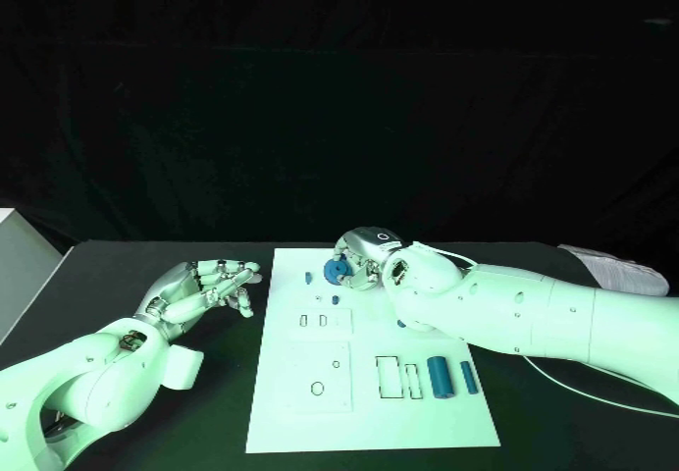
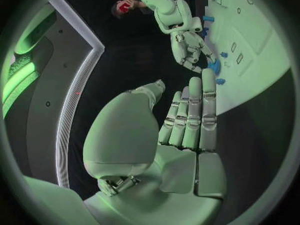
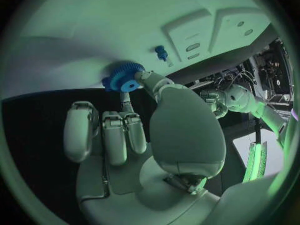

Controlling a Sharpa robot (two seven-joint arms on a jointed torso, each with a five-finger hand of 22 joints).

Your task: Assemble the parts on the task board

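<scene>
Right hand (image 1: 371, 263) pinches blue gear (image 3: 124, 77) at fingertips, over far end of board (image 1: 371, 412). Left hand (image 1: 202, 290) beside board, fingers loosely curled, holding nothing.

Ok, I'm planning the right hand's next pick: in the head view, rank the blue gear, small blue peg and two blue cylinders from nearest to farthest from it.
1. blue gear: at the right hand fingertips, far end of the task board.
2. small blue peg: just left of the gear.
3. blue cylinders: the board's near right; side by side, too close to call.
</scene>
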